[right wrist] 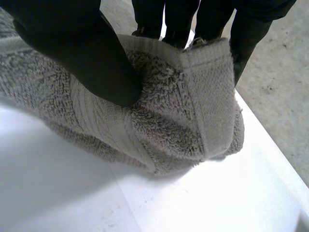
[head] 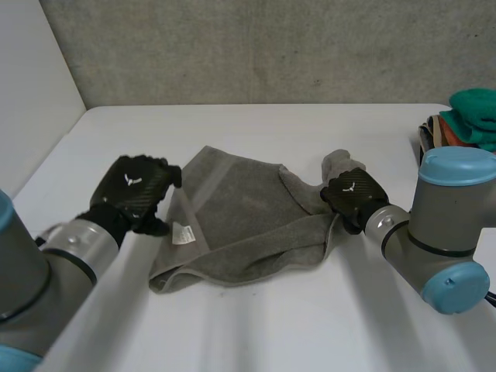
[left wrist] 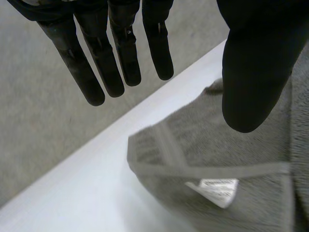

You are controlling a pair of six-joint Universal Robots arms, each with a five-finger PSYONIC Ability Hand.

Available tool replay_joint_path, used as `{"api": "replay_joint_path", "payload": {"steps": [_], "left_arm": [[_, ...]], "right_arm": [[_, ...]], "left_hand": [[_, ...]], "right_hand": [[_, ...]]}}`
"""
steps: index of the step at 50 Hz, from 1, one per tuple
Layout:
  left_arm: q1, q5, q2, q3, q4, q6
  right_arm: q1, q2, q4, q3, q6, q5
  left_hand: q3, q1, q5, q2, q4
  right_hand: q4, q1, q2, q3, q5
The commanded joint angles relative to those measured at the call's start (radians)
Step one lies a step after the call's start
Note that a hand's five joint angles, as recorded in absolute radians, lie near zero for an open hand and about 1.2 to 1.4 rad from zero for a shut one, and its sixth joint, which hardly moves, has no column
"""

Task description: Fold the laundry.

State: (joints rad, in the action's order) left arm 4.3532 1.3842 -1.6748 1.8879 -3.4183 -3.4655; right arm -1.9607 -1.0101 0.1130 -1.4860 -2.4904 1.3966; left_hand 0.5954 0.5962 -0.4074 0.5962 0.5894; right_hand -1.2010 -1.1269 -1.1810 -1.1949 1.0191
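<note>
A grey towel [head: 240,225] lies loosely folded on the white table [head: 256,325], its white label [head: 182,235] showing near its left edge. My left hand [head: 136,190] hovers just left of that edge with straight fingers [left wrist: 118,53] and thumb [left wrist: 256,72] spread apart, holding nothing; below them lie the towel's corner [left wrist: 145,150] and label [left wrist: 217,189]. My right hand [head: 353,194] is at the towel's right corner. In the right wrist view its thumb [right wrist: 91,58] and fingers pinch that hemmed corner [right wrist: 203,96], lifted a little off the table.
A stack of folded cloths, green on top [head: 474,115], sits at the table's far right edge. A grey wall [head: 256,46] stands behind the table. Bare tabletop lies in front of the towel and to the far left.
</note>
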Motion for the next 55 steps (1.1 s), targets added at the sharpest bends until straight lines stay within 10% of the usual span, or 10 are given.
{"api": "replay_joint_path", "payload": {"steps": [1,7,23,30,38,52,55], "left_arm": [[0.137,-0.339,-0.026,-0.059,0.007,-0.158],[0.154,-0.487,-0.196,-0.125,0.066,-0.263],[0.152,-0.473,-0.467,-0.329,0.344,-0.696],[0.143,-0.47,-0.494,-0.365,0.369,-0.698],[0.121,-0.453,-0.5,-0.372,0.34,-0.693],[0.147,-0.384,-0.399,-0.346,0.261,-0.468],[0.154,-0.407,-0.398,-0.332,0.266,-0.469]], "right_arm": [[0.002,-0.015,0.002,-0.025,-0.001,-0.024],[-0.001,-0.015,0.002,-0.04,-0.001,-0.025],[0.0,-0.015,0.004,-0.053,0.004,-0.025],[0.002,-0.015,0.005,-0.056,0.007,-0.025],[0.002,-0.015,0.011,-0.057,0.01,-0.021],[0.005,-0.057,-0.003,-0.04,0.01,-0.011],[0.005,-0.064,-0.003,-0.042,0.01,-0.011]], "left_hand": [[0.015,0.014,-0.028,0.014,0.021],[-0.097,-0.098,0.084,-0.098,-0.091],[-0.153,-0.154,0.139,-0.154,-0.147],[-0.109,-0.11,0.096,-0.11,-0.103],[0.8,0.799,-0.813,0.799,0.806],[0.801,0.8,-0.814,0.8,0.807],[-0.18,-0.181,0.167,-0.181,-0.174]], "right_hand": [[-0.195,-0.269,-0.215,-0.201,0.203],[-0.195,-0.269,-0.215,-0.201,0.203],[-0.195,-0.269,-0.215,-0.201,0.203],[-0.195,-0.269,-0.215,-0.201,0.203],[-0.195,-0.269,-0.215,-0.201,0.203],[-0.195,-0.269,-0.215,-0.201,0.203],[-0.195,-0.269,-0.215,-0.201,0.203]]}}
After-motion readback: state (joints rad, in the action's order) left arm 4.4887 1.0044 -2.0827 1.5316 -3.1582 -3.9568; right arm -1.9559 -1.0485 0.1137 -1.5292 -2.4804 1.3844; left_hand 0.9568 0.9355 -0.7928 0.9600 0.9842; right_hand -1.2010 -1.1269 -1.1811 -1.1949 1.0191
